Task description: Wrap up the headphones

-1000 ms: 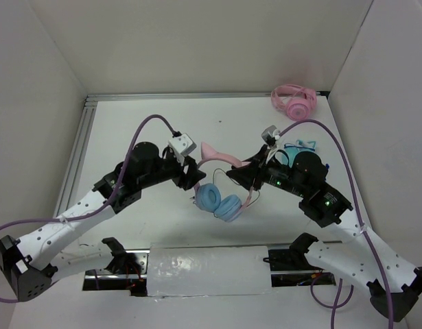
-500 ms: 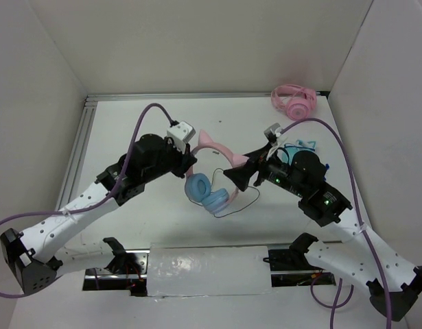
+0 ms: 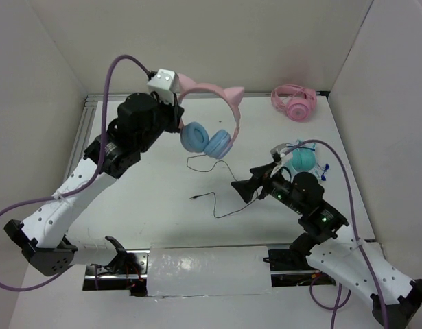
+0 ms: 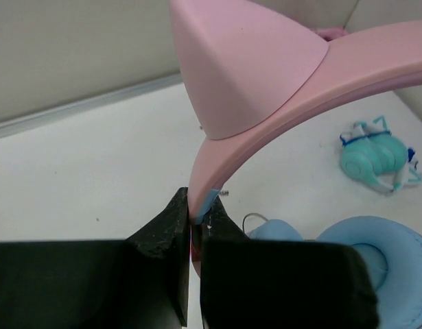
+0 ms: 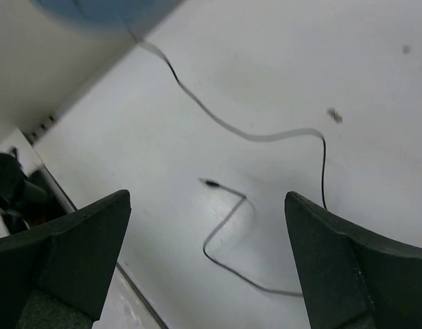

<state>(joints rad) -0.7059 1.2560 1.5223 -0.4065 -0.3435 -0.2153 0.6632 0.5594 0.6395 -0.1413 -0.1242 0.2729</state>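
The headphones hang in the air at the back left, with the pink cat-ear headband (image 3: 212,92) on top and the light blue ear cups (image 3: 205,140) below. My left gripper (image 3: 175,97) is shut on one end of the headband (image 4: 300,75), just above an ear cup (image 4: 375,250). The thin black cable (image 3: 221,166) drops from the cups and lies loose on the table, its plug (image 3: 195,198) pointing left. My right gripper (image 3: 246,179) hovers open over the cable (image 5: 265,136) and the plug (image 5: 211,182), holding nothing (image 5: 206,199).
All-pink headphones (image 3: 294,101) lie in the back right corner. Teal headphones (image 3: 303,159) lie just behind the right wrist and also show in the left wrist view (image 4: 379,154). A metal rail (image 3: 80,147) runs along the left side. A foil-covered strip (image 3: 209,271) spans the near edge.
The left gripper closed on the headband and lifted the headphones up and back-left. The right gripper opened wide and sank a little; the cable now trails on the table.
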